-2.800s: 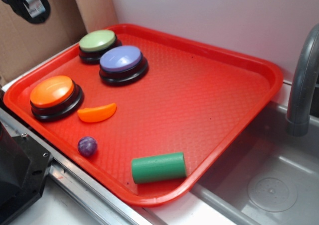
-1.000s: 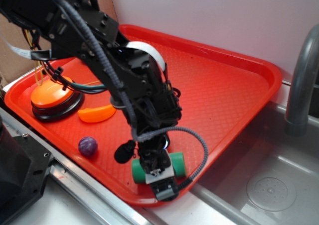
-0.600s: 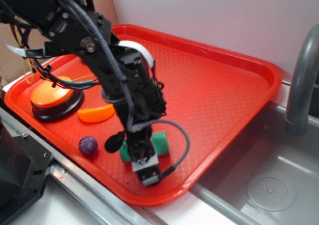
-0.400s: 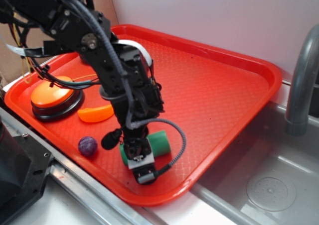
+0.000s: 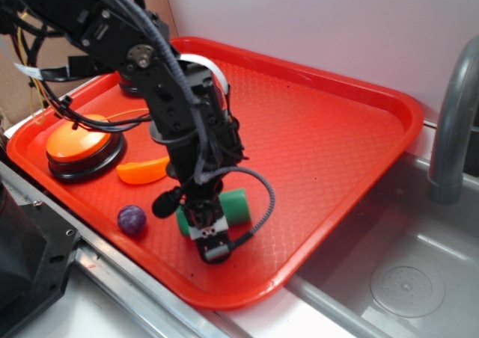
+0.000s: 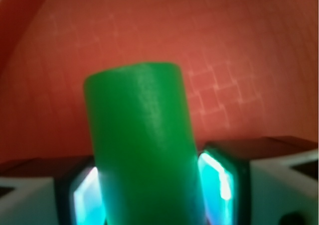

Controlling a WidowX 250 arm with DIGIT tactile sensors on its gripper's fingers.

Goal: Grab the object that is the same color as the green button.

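Item: green cylinder block (image 5: pixel 233 206), smooth, saturated green. Location: on or just above the red tray (image 5: pixel 337 136), toward its near edge; whether it rests on the tray floor or is lifted clear cannot be told. Both its ends show in the exterior view, the middle hidden behind the arm. In the wrist view the block (image 6: pixel 144 145) fills the centre, running away from the camera over the tray's waffle texture.

Tool: gripper (image 5: pixel 208 237), pointing down at the tray's near edge. Condition: jaws closed onto the green cylinder block, one pad (image 6: pixel 217 180) pressed against each flank, no gap visible on either side.

Reference item: green button, at the tray's far left corner by judgement; hidden behind the arm, not confirmed here.

Other contents, left side of the tray:
- orange button (image 5: pixel 77 137) on a black base, near the left edge;
- orange crescent slice (image 5: pixel 142 170), just beside that button, toward the middle;
- small purple ball (image 5: pixel 131 219), near the near edge, close to the gripper but apart from it.

Outside the tray: grey faucet (image 5: pixel 453 121) and metal sink (image 5: pixel 408 263), on the right.

Step in hand, as judged: securing and raising the block. Handling notes: the curved, smooth sides may roll or slip between flat pads, so keep the squeeze firm and lift straight up, without twisting. Stay clear of the purple ball and the tray's raised rim. The grip appears near mid-length, which should keep the block level.
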